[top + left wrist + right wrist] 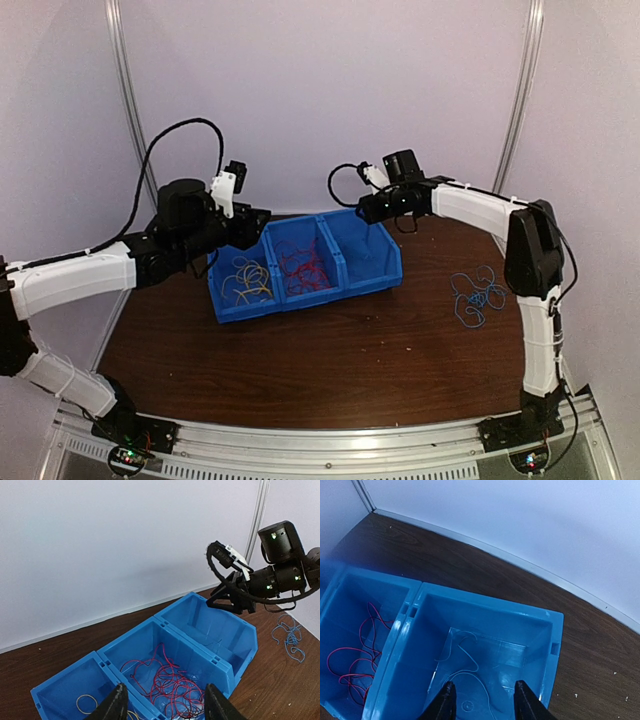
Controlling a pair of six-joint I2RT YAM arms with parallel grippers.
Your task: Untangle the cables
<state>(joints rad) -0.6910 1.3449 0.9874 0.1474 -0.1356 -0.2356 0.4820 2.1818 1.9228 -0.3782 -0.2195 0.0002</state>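
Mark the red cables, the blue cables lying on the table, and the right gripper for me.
red cables [170, 686]: left wrist view, middle of the tangle.
blue cables [476, 297]: top external view, middle of the loose bunch.
right gripper [484, 692]: right wrist view, midway between its open fingertips.

White shells covering left arm [75, 280] and right arm [485, 210], black joints bulging between, black cables [165, 140] looping above the wrists, green lights [273, 536] glowing on right joints, left gripper [165, 687] showing black fingers [115, 707].

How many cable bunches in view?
3: yellow cables in the left compartment of the bin, red cables in the middle, blue cables on the table beside it. A thin strand lies in the right compartment.
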